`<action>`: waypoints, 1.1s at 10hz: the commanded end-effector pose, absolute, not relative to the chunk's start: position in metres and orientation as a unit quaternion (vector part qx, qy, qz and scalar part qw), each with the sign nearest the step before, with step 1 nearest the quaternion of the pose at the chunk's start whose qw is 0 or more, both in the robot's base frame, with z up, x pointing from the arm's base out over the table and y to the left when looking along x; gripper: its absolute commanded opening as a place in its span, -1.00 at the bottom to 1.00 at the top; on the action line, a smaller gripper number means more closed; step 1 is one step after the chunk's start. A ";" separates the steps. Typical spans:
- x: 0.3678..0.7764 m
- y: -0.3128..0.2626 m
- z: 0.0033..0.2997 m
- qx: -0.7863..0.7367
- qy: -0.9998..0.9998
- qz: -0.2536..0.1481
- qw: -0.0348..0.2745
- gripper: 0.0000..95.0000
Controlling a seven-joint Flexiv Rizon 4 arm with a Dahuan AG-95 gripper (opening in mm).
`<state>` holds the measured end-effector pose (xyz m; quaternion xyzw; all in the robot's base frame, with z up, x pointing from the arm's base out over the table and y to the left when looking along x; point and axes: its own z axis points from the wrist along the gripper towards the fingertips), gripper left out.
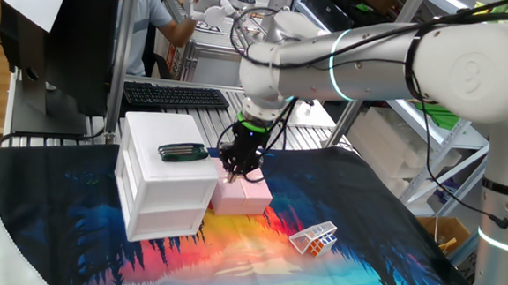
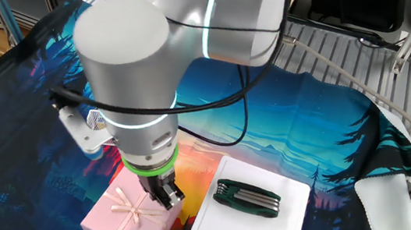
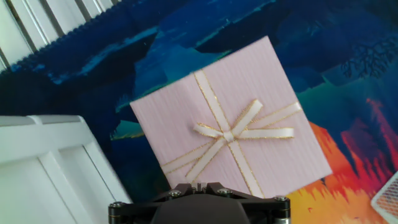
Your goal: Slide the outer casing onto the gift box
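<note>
In one fixed view, the arm reaches in from the right of the frame and bends down at the middle, where the gripper (image 1: 243,166) hangs just above the outer casing (image 1: 244,195). This pale pink box lies on the colourful cloth (image 1: 380,247) near the centre, just beside the white drawer cabinet (image 1: 165,183) to its left. A dark green folding tool (image 1: 183,152) lies on the cabinet's top. A multicoloured puzzle cube (image 1: 313,238) with a white lattice piece lies on the cloth lower right of the casing, well apart from it. Whether the fingers are open or closed cannot be told here.

In the other fixed view, the arm fills the upper middle. The gripper (image 2: 168,194) points down at the lower centre, over the right edge of the outer casing (image 2: 124,216), whose ribbon bow faces up. The cabinet (image 2: 250,219) with the tool (image 2: 247,198) sits at the lower right. The fingers are closed.

In the hand view, the outer casing (image 3: 233,130) fills the centre, turned at an angle, the bow in its middle. The cabinet (image 3: 56,168) occupies the lower left. Only the gripper's dark base shows at the bottom edge; its fingertips are out of sight.
</note>
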<state>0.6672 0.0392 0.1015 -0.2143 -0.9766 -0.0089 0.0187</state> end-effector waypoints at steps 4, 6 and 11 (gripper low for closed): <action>0.674 0.030 0.111 -0.201 -0.979 -0.004 0.017 -1.00; 0.671 0.025 0.121 -0.198 -0.980 -0.003 0.018 -1.00; 0.660 0.013 0.142 -0.196 -0.980 0.002 0.034 -1.00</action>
